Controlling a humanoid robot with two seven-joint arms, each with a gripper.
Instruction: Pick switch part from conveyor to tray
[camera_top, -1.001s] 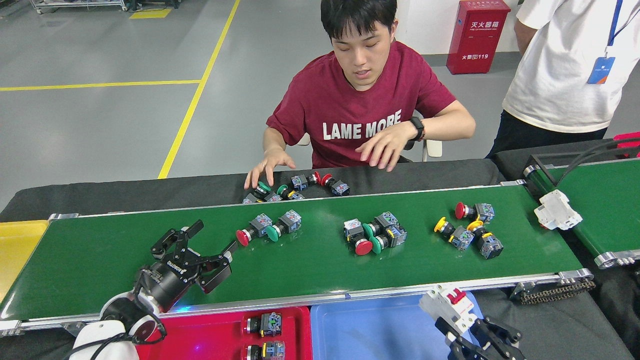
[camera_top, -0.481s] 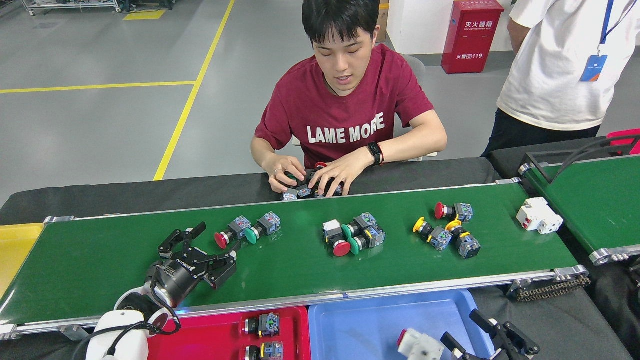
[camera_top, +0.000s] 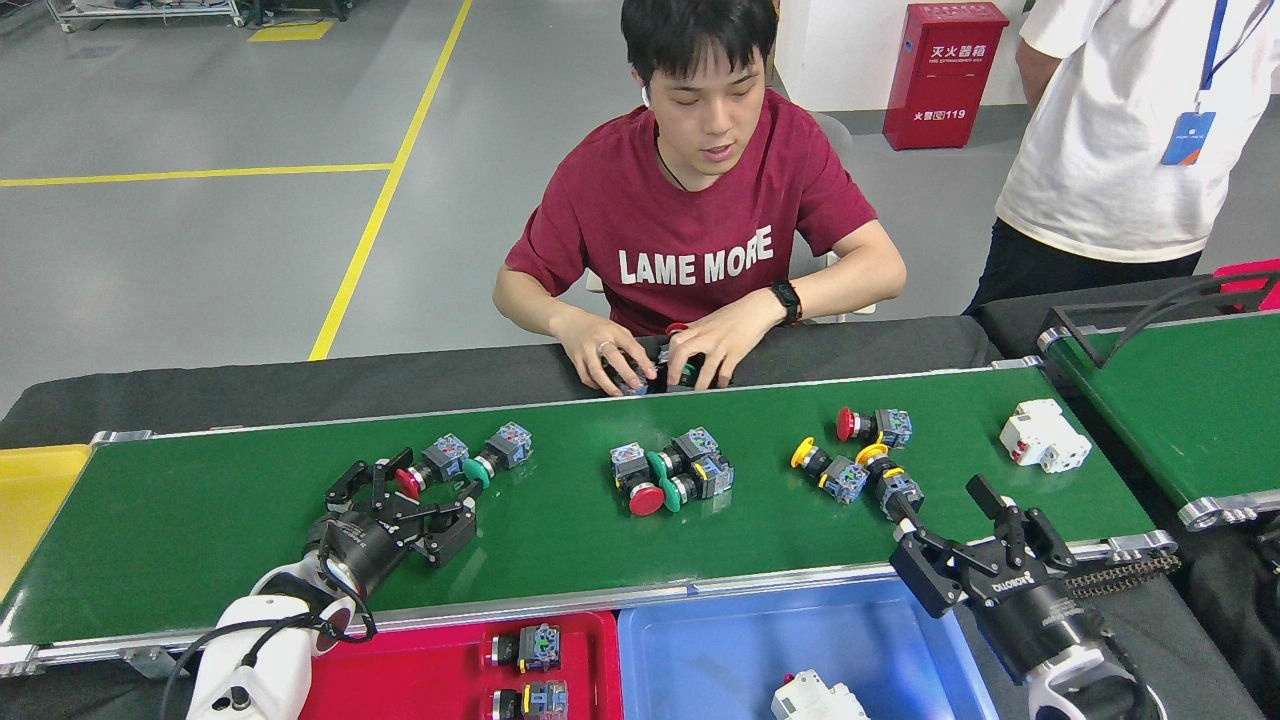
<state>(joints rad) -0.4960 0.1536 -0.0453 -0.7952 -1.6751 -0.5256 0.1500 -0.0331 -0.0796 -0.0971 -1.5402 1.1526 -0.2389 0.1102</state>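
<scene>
Wide green conveyor belt (camera_top: 250, 545), silver-framed: your black left gripper (camera_top: 405, 497), jaws spread and empty, brackets the red-capped switch part (camera_top: 428, 468). Two switches already sit in the near red tray (camera_top: 400, 680); several remain.

Bright, even overhead light — soft shadows, faint sheen on the conveyor (camera_top: 200, 520), sharp focus throughout.

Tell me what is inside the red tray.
The red tray holds two switch parts: one near its far rim and another at the picture's bottom edge. The left arm covers the tray's left end, and the frame cuts off its near part.
</scene>
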